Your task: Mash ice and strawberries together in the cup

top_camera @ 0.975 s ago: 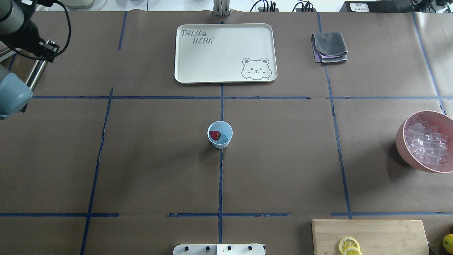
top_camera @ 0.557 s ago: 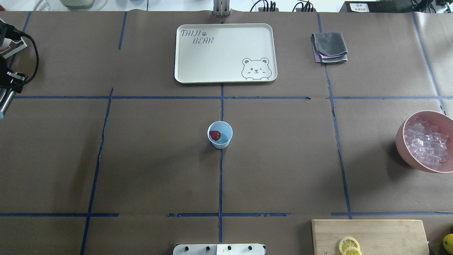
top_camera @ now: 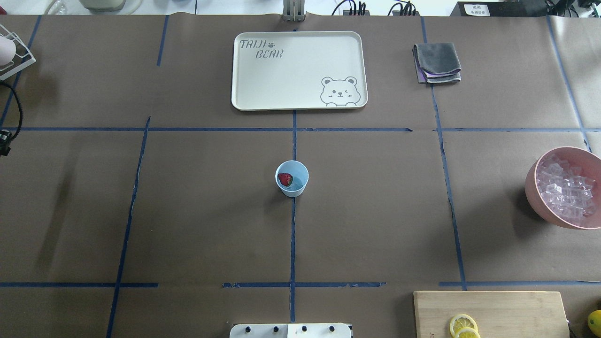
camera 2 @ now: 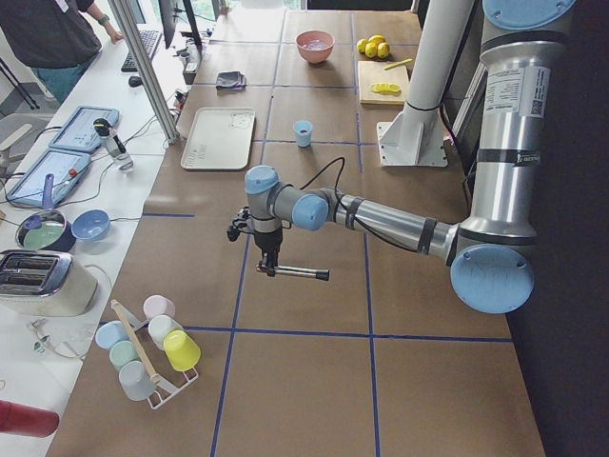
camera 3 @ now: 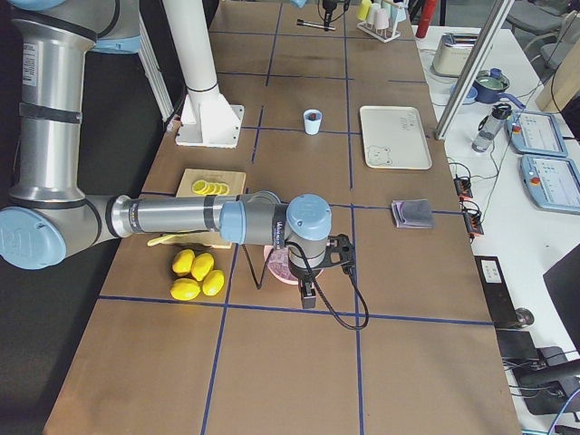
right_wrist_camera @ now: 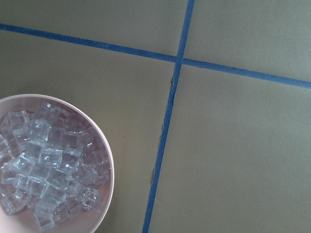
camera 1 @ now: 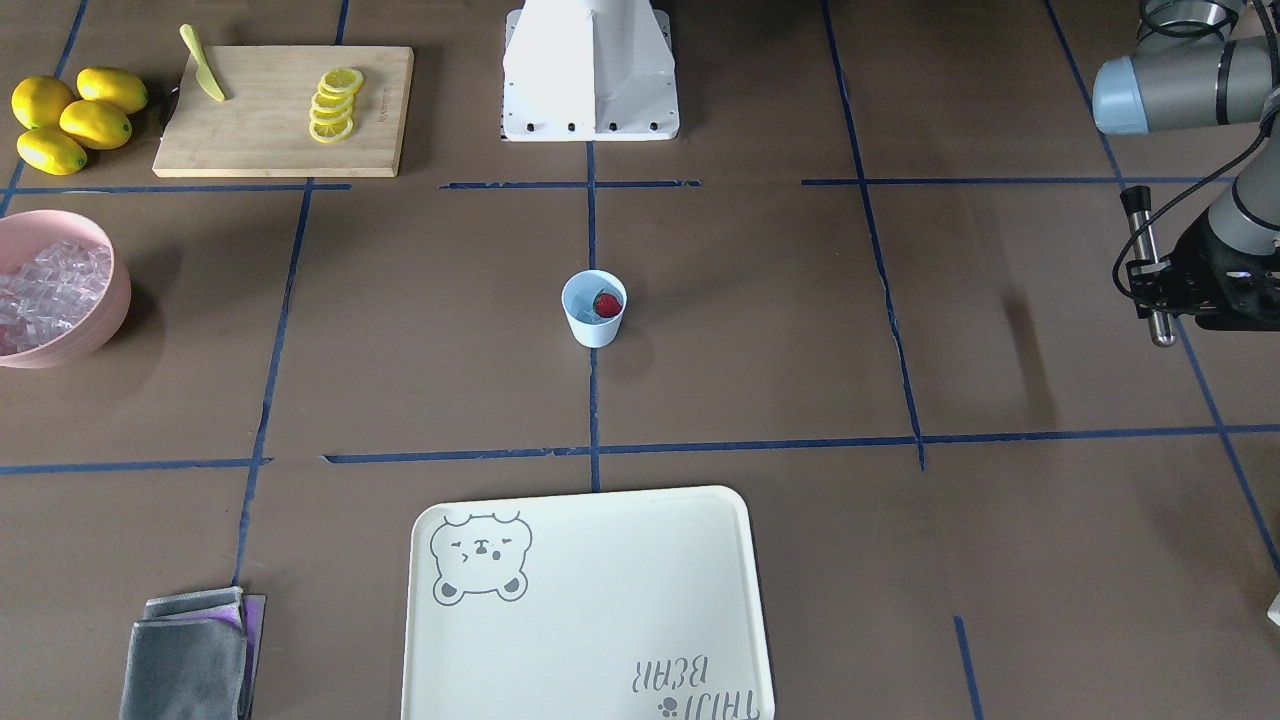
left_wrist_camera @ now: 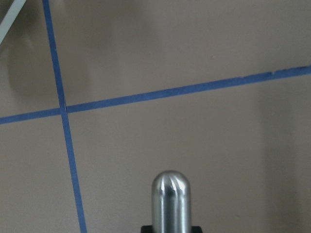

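You could not tell whether the right pincer (camera 3: 309, 297) was apart or closed: it showed only in the side view, small and dark. The left pincer (camera 1: 1160, 290) gripped a metal rod (left_wrist_camera: 170, 201), but the wrist view's lower edge cut off the rod's held end and the fingers with it. The pink bowl (top_camera: 530, 188) and its ice (top_camera: 566, 192) ran past the overhead view's right edge. Whether any cubes lay in the cup (top_camera: 295, 192) was too small to tell.
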